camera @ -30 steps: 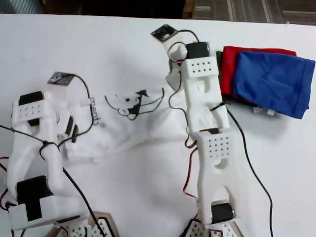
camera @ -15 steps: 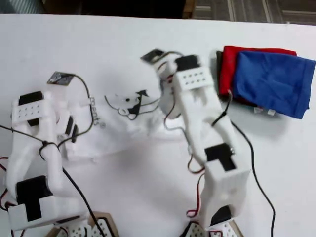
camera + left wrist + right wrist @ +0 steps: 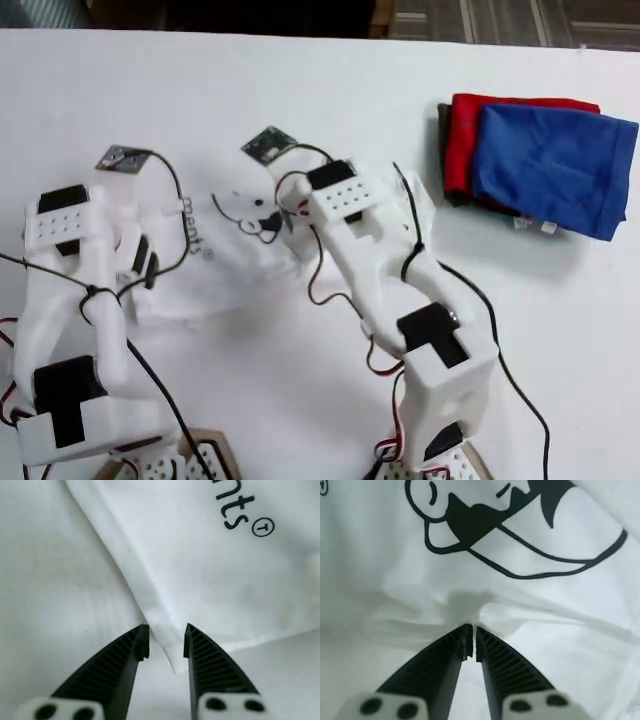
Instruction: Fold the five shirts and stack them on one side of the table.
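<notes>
While the right gripper is smoothing the white printed fabric shirt for folding, the left gripper is straddling its corner, open, perhaps anchoring.

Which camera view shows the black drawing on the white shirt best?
The right wrist view: the black drawing lies large and uncovered on the white shirt, just past the right claw. In the high view the right arm covers part of it. The left wrist view catches the shirt's lettering and edge.
</notes>
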You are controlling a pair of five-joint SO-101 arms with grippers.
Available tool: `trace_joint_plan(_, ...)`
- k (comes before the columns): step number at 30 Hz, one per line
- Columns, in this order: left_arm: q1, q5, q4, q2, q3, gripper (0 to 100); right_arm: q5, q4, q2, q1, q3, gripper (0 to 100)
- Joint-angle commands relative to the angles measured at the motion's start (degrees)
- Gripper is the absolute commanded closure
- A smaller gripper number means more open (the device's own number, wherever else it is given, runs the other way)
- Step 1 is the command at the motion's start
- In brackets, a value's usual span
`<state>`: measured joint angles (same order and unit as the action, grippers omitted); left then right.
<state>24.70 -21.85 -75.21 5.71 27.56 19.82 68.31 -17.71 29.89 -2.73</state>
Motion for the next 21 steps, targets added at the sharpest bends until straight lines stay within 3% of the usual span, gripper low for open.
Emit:
trace_joint_plan(1,0.5,0.3,-0.4,2.2,-2.3,86,-0.4,-1.7,3.8,0.0,0.1,97.9)
trace_joint_plan(8,0.7,1.8,-1.2,2.5,-3.8,86,0.7,8.0,11.7,-4.2,7.2,97.9)
trace_joint_plan(13,5.4,6.4,1.2,1.3,-6.6,84,7.3,15.6,18.4,-9.3,10.1,97.8)
trace_joint_plan(16,7.5,7.8,3.8,-2.2,-7.1,77,10.0,20.2,21.8,-12.1,10.1,97.8)
trace_joint_plan(21,7.3,10.5,5.4,-12.4,-9.9,77,12.4,24.6,25.1,-16.9,9.8,97.8)
